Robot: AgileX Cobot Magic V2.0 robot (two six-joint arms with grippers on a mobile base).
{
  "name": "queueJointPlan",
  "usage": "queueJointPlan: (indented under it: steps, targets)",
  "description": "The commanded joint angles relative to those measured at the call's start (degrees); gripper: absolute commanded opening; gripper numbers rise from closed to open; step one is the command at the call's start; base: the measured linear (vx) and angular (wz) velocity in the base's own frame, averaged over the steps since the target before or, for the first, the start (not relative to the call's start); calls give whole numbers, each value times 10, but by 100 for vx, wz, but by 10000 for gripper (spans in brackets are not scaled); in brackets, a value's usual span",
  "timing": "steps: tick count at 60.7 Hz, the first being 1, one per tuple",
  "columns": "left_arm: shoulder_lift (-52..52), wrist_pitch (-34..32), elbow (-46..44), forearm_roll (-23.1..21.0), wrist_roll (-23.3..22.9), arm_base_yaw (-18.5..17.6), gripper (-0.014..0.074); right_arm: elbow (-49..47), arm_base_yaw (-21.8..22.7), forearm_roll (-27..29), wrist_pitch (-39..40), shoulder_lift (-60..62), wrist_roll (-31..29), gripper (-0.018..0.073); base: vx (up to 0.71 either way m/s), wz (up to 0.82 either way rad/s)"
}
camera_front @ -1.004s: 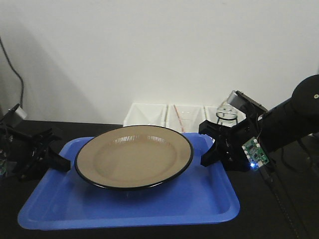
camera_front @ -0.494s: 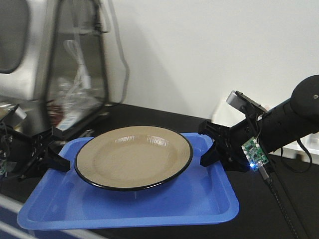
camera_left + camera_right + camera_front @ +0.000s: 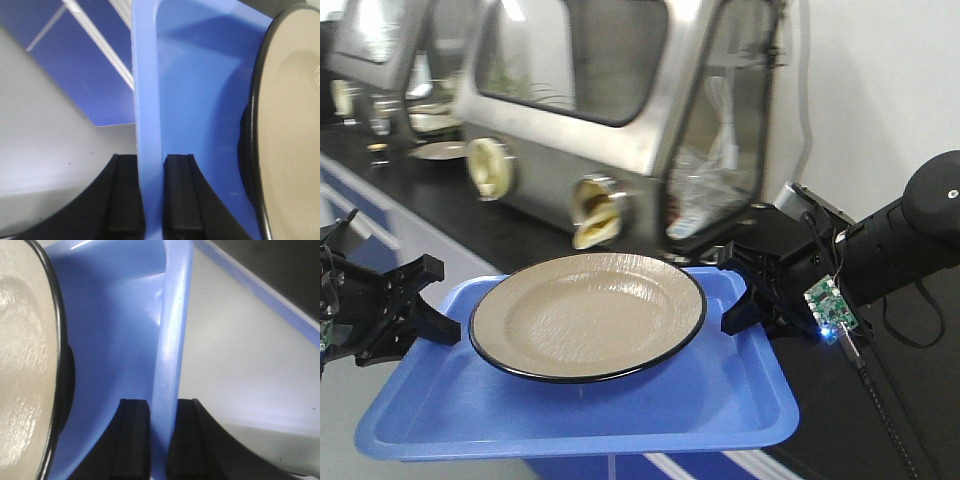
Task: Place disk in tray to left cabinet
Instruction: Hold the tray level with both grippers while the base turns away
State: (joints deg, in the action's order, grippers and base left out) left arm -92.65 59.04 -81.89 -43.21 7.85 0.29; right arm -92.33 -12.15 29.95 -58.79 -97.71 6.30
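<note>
Left gripper is clamped on the left rim of the tray, jaws narrowed to rim thickness, one finger inside the wall and one outside. Right gripper grips the right rim the same way. Tray hangs roughly level between the two arms. Disk lies flat in the tray's middle, nearly filling its width, near both grippers but touching neither. Behind: a steel glovebox with windows and round ports on a black table.
</note>
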Motion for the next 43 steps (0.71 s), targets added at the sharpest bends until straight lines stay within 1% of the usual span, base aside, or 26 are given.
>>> queueJointPlan:
  steps: [1, 43]
  targets:
    - [28, 5, -21, -82, -5, -13, 0, -22, -9, 78, 23, 31, -8, -3, -8, 72]
    - [28, 5, -21, -82, -5, -13, 0, -22, -9, 78, 12, 31, -8, -3, -7, 67]
